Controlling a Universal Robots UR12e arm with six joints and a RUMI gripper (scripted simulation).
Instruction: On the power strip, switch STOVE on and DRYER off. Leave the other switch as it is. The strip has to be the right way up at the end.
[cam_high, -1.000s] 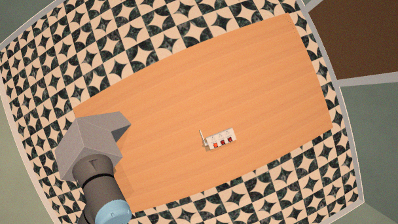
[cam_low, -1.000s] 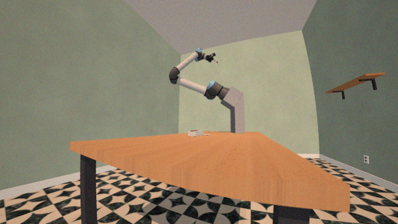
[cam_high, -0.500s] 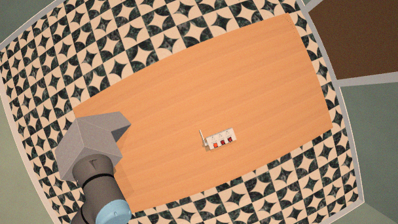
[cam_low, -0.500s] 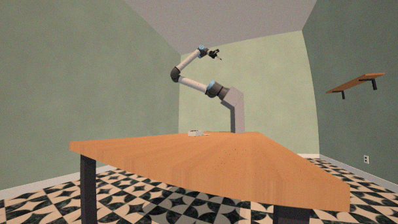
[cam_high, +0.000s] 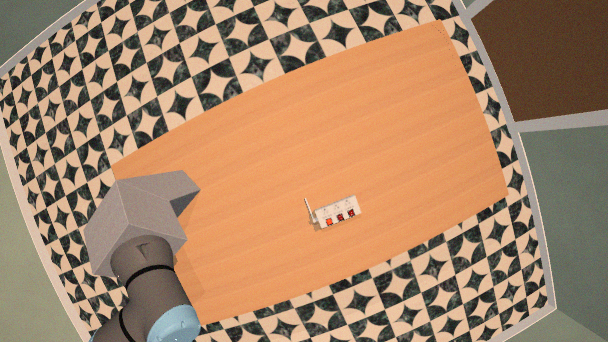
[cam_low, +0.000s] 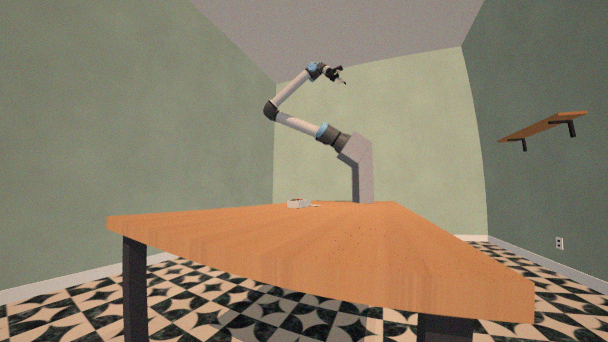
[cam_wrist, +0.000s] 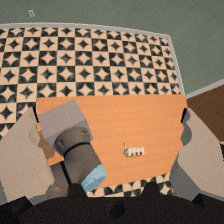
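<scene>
The white power strip (cam_high: 336, 212) lies flat on the wooden table, face up, with three red rocker switches (cam_high: 340, 217) in a row and a short white cord stub (cam_high: 308, 208) at its left end. The labels are too small to read. It also shows small in the exterior view (cam_low: 298, 202) and in the wrist view (cam_wrist: 135, 150). My gripper (cam_low: 340, 76) is open and empty, high above the table near the ceiling, far from the strip. In the wrist view the two wide-spread fingers frame the sides (cam_wrist: 112, 160).
The grey robot pedestal (cam_high: 142, 215) stands at the table's near-left corner, with the arm's lower links (cam_high: 150, 300) over it. A wooden wall shelf (cam_low: 542, 126) hangs on the right wall. Checkered floor surrounds the table.
</scene>
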